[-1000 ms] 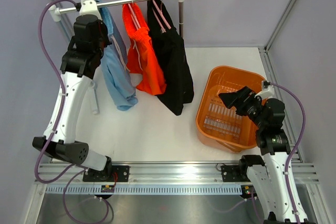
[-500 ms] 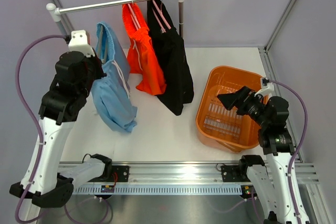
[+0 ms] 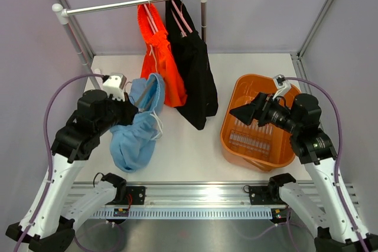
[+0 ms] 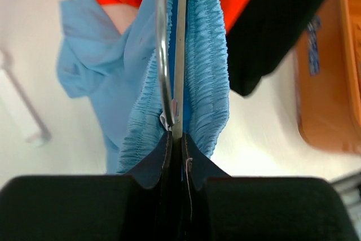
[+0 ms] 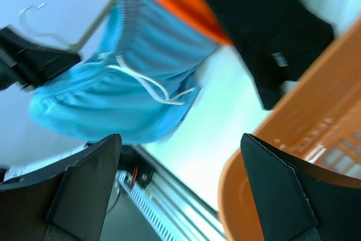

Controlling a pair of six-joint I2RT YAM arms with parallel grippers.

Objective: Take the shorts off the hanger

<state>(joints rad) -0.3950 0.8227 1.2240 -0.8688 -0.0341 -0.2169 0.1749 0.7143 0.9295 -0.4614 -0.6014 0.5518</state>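
the left hand (image 3: 129,109) is clenched on the hanger (image 4: 163,55) at the base of its wire hook, with the gathered waistband of the blue shorts (image 3: 134,140) bunched on either side of the fingers; these shorts are off the rail (image 3: 118,6), held low over the near left part of the surface (image 3: 189,151), and i cannot tell whether their lower end touches it

the orange shorts (image 3: 158,57) and black shorts (image 3: 195,75) hang side by side on the rail

the right hand (image 3: 236,114) is released, fingers spread wide and holding nothing, above the near left rim of the basket (image 3: 255,77), pointing towards the blue shorts
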